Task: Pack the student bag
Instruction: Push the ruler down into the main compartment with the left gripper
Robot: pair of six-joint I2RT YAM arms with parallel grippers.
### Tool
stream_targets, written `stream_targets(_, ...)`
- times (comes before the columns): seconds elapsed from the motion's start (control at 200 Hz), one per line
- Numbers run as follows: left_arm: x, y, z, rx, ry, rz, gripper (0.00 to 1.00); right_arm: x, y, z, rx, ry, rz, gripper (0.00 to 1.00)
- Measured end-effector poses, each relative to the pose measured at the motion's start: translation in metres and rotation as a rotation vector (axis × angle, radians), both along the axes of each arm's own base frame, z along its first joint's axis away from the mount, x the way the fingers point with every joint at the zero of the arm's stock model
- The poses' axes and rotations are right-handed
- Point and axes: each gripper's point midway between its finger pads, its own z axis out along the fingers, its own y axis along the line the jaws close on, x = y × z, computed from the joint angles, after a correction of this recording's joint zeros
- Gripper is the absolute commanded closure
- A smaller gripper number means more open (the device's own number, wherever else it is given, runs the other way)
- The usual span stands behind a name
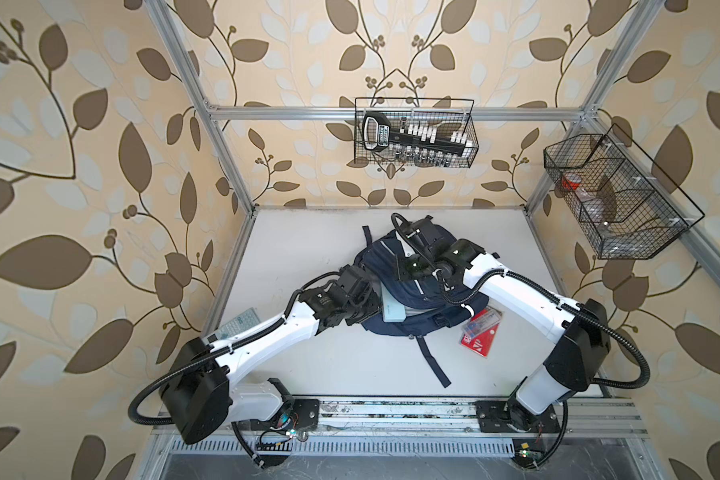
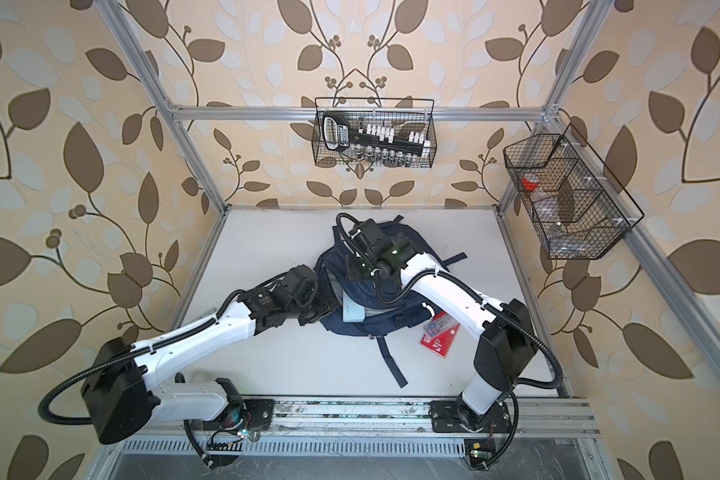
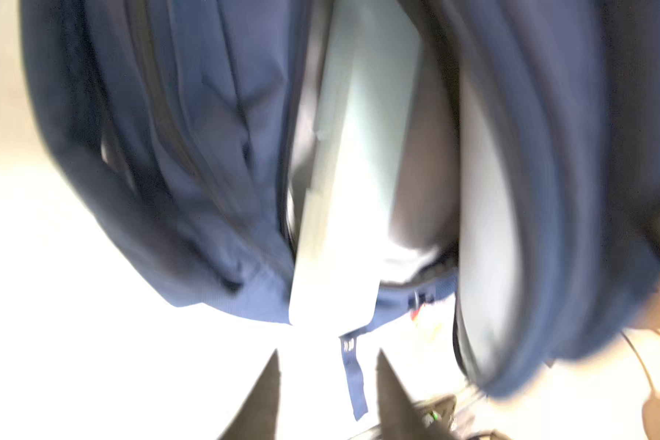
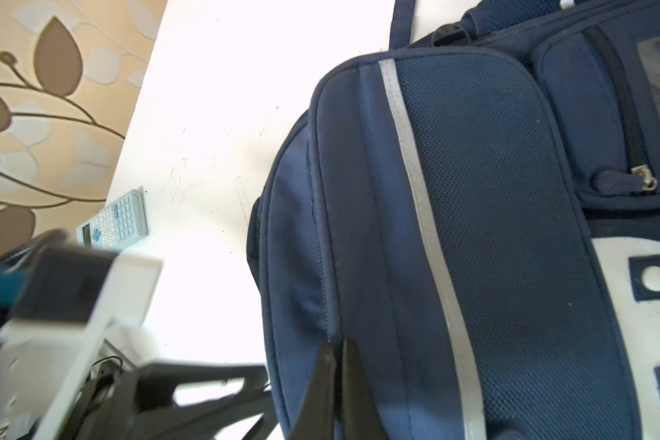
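The white table (image 1: 308, 249) runs from the back wall to the front rail, hemmed by frame posts on both sides. Its widest bare stretches lie left of the bag and along the front edge, between my two bases.

The student bag (image 1: 377, 266) lies flat near the middle, toward the back, with its gaping opening turned front-left toward my left arm. My right arm reaches over it from the right, and my left forearm comes in low from the left.

A pale green flat box (image 1: 393, 309) sits partway in that opening, one end poking out past the bag's rim. The left wrist view shows it between two navy walls, heavily blurred.

A red packet (image 1: 481, 328) lies just beside the bag's right front corner. A grey calculator (image 1: 242, 322) lies by the table's left edge, well apart from the bag and half hidden beneath my left arm. One long strap (image 1: 433, 361) trails across the bare front strip.

My left gripper (image 3: 328, 352) is at the bag's mouth with its fingers spread, just short of the box's end, and I can make out nothing clamped between them. My right gripper (image 4: 336, 343) has its fingers pressed together against a seam on the bag's side panel. I cannot tell whether any fabric is caught between them.
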Motion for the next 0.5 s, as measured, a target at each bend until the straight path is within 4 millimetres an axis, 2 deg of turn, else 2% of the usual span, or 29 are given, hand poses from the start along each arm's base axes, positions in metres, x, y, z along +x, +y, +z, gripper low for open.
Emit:
stream_targets(0.085,-0.019,0.004,-0.007,0.002,0.000,-0.033,1.00,0.000,0.001,-0.001,0.005,0.005,0.003,1.00)
stream_targets(0.25,-0.040,0.011,-0.053,0.048,0.114,-0.052,1.00,-0.001,0.002,-0.001,0.010,0.011,0.006,1.00)
stream_targets(0.37,-0.035,0.002,-0.067,0.060,0.147,-0.060,1.00,-0.003,0.005,-0.001,0.011,0.013,0.010,1.00)
stream_targets(0.5,-0.018,-0.020,-0.064,0.032,0.139,-0.076,1.00,-0.005,0.007,-0.001,0.013,0.015,0.014,1.00)
